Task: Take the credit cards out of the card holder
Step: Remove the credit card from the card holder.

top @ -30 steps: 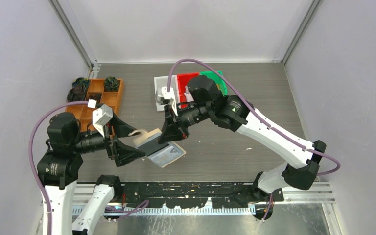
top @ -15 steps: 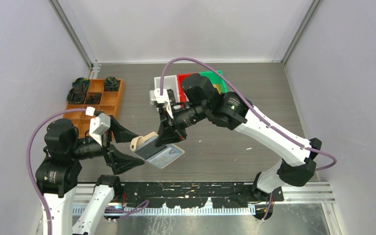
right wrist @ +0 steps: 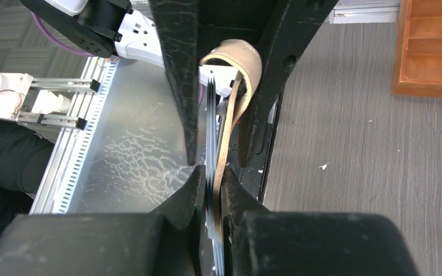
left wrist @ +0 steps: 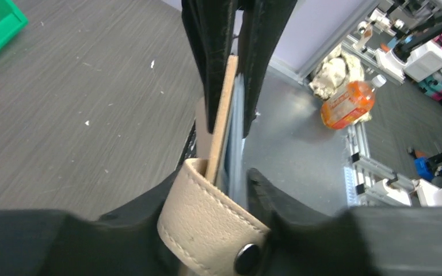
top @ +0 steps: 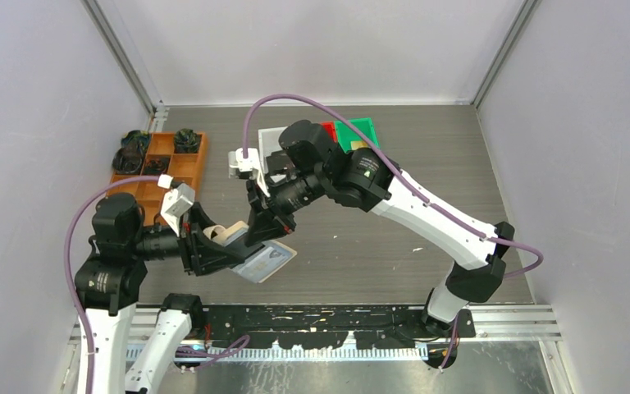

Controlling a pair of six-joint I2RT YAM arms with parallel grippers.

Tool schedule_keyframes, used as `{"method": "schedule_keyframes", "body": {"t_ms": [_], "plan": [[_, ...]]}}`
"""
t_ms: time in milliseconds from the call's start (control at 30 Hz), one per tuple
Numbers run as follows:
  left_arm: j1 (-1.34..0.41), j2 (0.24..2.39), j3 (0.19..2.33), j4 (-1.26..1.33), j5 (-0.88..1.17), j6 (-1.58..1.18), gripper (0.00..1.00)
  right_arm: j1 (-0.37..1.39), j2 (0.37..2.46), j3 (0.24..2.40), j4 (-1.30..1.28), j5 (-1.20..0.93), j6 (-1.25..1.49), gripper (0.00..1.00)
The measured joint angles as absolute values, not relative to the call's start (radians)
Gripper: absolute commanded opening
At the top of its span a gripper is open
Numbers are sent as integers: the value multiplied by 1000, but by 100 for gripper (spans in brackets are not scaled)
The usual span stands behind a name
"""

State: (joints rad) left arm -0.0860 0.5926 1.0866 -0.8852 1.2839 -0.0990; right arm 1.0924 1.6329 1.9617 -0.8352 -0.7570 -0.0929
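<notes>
Right gripper pinches card holder; cards half-hidden.

Table seen from above, behind arm bases at 6 o'clock. Each wrist view is shot close along its own fingers. Card holder shared by all three.

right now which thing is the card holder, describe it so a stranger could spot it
Look at the near middle of the grey table, where the two arms meet. The card holder is the tan leather-like wallet held above the table between the left gripper and right gripper. Only it has a rounded strap with a dark snap.
</notes>
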Motion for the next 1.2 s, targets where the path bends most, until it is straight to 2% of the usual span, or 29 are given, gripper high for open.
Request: {"method": "schedule_keyframes", "body": {"t_ms": [100, 200, 233, 367, 633, 800, 933, 1033, 1200], "plan": [[-86, 590, 1071, -851, 1282, -130, 16, 1092, 1633, 1962, -827, -760, -83, 3], [-87, 577, 1063, -807, 1282, -163, 2, 1091, 1633, 1962, -819, -757, -56, 21], [-87, 574, 1062, -797, 1279, -176, 0, 1090, 1633, 1962, -815, -760, -46, 23], [-88, 553, 1056, -735, 1259, -245, 0, 1089, 1623, 1922, -723, -796, 24, 45], [-89, 538, 1040, -546, 1222, -457, 0, 1031, 1476, 1542, -255, -885, 342, 60], [-89, 537, 1038, -435, 1193, -570, 0, 1017, 1401, 1406, -45, -885, 476, 61], [-89, 537, 1030, -369, 1177, -649, 0, 1019, 1353, 1338, 85, -882, 551, 55], [-90, 536, 1024, -327, 1171, -702, 0, 1019, 1343, 1317, 133, -876, 579, 39], [-92, 525, 1011, -287, 1170, -772, 0, 1016, 1342, 1290, 181, -856, 628, 20]]}}
